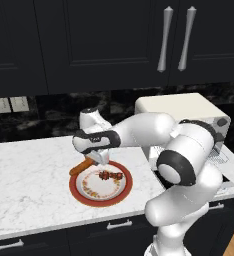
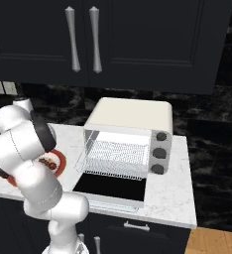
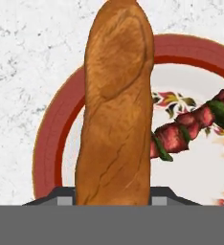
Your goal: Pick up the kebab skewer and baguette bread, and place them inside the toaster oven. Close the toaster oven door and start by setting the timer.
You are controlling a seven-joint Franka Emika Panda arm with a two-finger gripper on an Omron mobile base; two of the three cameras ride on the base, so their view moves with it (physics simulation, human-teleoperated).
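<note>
Far left in the left base view: baguette (image 1: pixel 79 168), one end sticking out past the rim of the red-rimmed plate (image 1: pixel 75 190) onto the marble counter (image 1: pixel 24 180), other end hidden under the tool (image 1: pixel 98 159). Tool closed onto the baguette, fingers either side of the loaf in the hand view, pinching it near the bottom of that picture. Long axis of the loaf running straight away from the tool there, crosswise to the grip. Just right of it, on the plate and apart from the loaf: kebab skewer (image 1: pixel 110 175), lying at a slant, not yet taken. Further right, well apart from the plate: toaster oven (image 1: pixel 189 107), largely hidden behind the arm in this view. Likely next need: lifting the loaf and carrying it rightward, lengthwise through the opening.

Right base view alone gives the oven's inside: door (image 2: pixel 110 187) dropped flat, wire rack (image 2: pixel 119 154) bare. Plate there mostly blocked by the arm. Hand view alone gives the grip itself and the skewer's green bits.
</note>
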